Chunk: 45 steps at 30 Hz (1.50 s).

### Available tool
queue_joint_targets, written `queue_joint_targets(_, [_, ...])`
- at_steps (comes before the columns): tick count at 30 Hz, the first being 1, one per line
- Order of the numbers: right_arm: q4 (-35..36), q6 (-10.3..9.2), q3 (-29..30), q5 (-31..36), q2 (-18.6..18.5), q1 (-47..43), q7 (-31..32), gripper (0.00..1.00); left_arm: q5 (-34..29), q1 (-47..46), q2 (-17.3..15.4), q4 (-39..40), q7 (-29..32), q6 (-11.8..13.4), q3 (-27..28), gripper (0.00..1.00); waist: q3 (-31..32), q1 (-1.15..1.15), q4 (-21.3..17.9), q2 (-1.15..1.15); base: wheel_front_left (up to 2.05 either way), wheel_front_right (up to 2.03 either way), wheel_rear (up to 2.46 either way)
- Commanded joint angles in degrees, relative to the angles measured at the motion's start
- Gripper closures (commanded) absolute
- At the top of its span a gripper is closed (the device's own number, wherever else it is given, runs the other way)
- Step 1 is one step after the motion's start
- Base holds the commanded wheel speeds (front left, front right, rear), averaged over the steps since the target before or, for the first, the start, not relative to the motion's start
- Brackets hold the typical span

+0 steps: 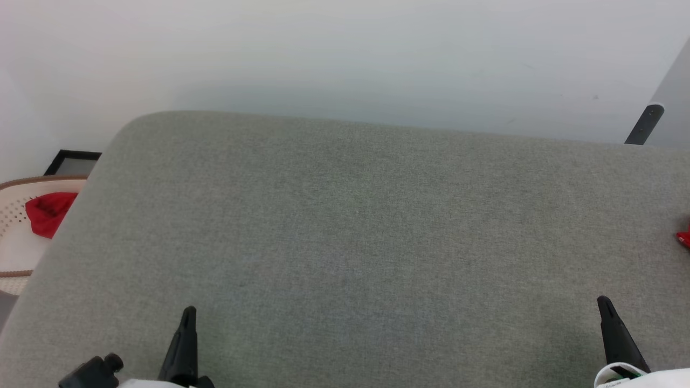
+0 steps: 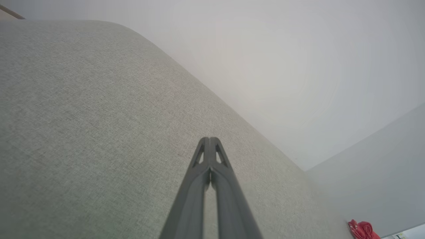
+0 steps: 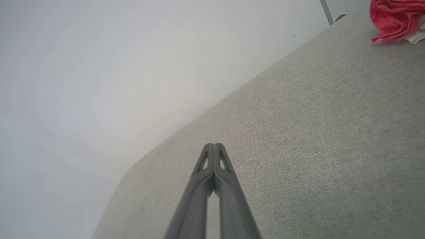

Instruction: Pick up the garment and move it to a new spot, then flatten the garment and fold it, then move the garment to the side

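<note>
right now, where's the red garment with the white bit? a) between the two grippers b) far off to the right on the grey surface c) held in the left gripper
b: the garment lies bunched far to the right on the grey surface, out beyond the shut right gripper.

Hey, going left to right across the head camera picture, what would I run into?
Red cloth in a pale basket → left claw → right claw → sliver of the red garment at the right edge.
</note>
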State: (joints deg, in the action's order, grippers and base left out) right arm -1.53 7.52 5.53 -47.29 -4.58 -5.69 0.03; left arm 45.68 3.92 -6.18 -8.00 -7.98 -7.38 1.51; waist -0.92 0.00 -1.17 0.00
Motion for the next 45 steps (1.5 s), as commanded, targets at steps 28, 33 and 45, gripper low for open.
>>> queue_joint_targets(28, [-4.5, -0.02, 0.0, -18.6, 0.3, 5.7, 2.2, 1.00, 19.4, -4.7, 0.6, -1.9, 5.2, -0.1, 1.4, 1.00, 0.2, 0.00, 0.3, 0.00, 0.00, 0.00, 0.00])
queue_joint_targets(33, [-5.3, -0.03, 0.0, -21.2, 0.4, 6.2, 2.6, 1.00, 22.2, -5.3, 0.7, -2.3, 6.0, -0.1, 1.6, 1.00, 0.3, 0.00, 0.4, 0.00, 0.00, 0.00, 0.00])
queue_joint_targets(45, [-7.0, -0.02, 0.1, -27.2, 0.6, 7.8, 3.4, 1.00, 28.5, -6.6, 1.1, -3.2, 7.9, -0.1, 2.1, 1.00, 0.4, 0.00, 0.6, 0.00, 0.00, 0.00, 0.00])
